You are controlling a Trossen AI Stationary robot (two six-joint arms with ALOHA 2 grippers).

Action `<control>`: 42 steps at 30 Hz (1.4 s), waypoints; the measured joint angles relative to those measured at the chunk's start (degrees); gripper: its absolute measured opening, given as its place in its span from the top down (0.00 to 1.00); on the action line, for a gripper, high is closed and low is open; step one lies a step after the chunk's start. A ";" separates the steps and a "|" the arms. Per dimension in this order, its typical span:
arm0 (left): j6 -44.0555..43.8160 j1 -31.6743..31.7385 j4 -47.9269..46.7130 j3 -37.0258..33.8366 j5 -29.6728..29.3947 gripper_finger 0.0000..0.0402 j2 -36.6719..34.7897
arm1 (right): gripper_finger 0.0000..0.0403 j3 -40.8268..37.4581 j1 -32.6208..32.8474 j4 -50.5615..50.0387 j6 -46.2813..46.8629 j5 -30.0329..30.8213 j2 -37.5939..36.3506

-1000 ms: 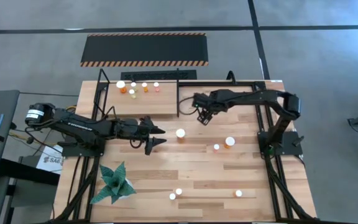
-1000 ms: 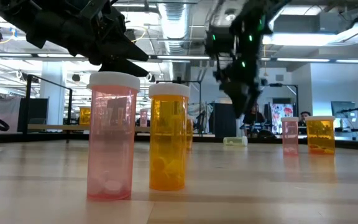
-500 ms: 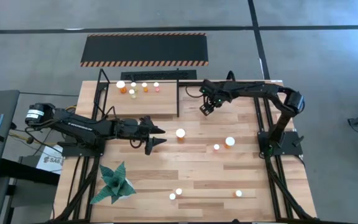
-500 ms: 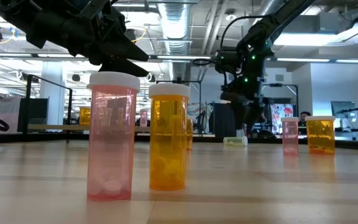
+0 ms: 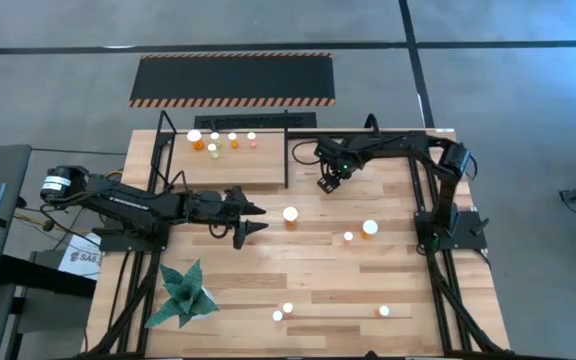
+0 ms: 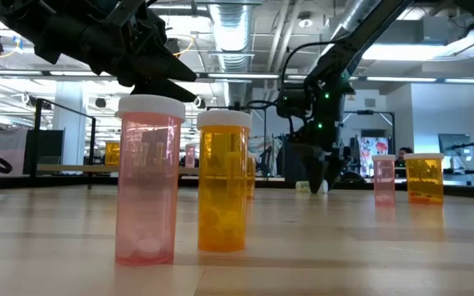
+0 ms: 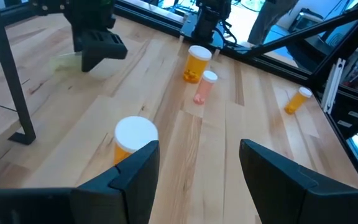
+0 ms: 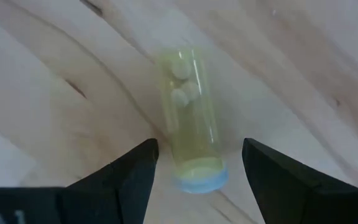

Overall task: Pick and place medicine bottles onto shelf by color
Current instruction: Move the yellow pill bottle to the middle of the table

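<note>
The right gripper is lowered close to the bench, just beside the shelf, with its fingers spread apart on either side of a pale yellowish bottle that lies on its side on the wood; the bottle is not touched by either finger. The left gripper is held over the middle of the bench, fingers also apart, with a white-capped orange bottle standing just beyond them. Five small bottles are seen standing in a group on the shelf. Two more bottles stand near the right arm's base, and three are scattered along the near edge. A green paper plant lies at the near left corner.
</note>
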 joint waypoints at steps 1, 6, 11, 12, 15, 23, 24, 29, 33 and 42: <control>0.03 0.04 0.01 0.00 -0.23 0.48 0.00 | 0.34 -0.08 -0.01 0.10 -0.01 -0.02 0.24; 0.28 0.13 -0.01 0.00 -1.36 0.48 0.00 | 0.34 -0.11 0.10 0.05 -0.17 0.02 -0.16; 0.39 0.13 -0.01 0.00 -1.70 0.48 0.00 | 0.35 -0.38 0.01 -0.22 -0.14 -0.02 -1.27; 0.43 0.13 -0.01 0.00 -1.68 0.48 0.00 | 0.36 -0.44 0.01 -0.38 -0.14 -0.02 -1.43; 0.43 0.13 -0.04 0.00 -1.68 0.48 0.00 | 0.41 -0.44 0.03 -0.87 0.04 -0.05 -1.51; 0.63 0.11 -0.28 0.00 -1.66 0.48 0.00 | 0.59 -0.39 0.03 -4.40 1.06 -0.20 -1.67; 0.73 0.11 -0.42 0.00 -1.68 0.48 0.00 | 0.61 -0.39 0.05 -5.11 1.32 -0.20 -1.71; 1.05 0.11 -0.56 0.00 -1.88 0.48 0.00 | 0.69 0.32 0.06 -8.91 1.36 -0.15 -1.76; 1.07 0.11 -0.73 0.00 -1.93 0.48 0.00 | 0.68 3.10 0.21 -14.38 1.32 -0.14 -1.73; 1.76 0.11 -1.78 0.00 -2.05 0.48 0.00 | 0.65 13.01 2.34 -37.36 1.72 -0.32 -1.73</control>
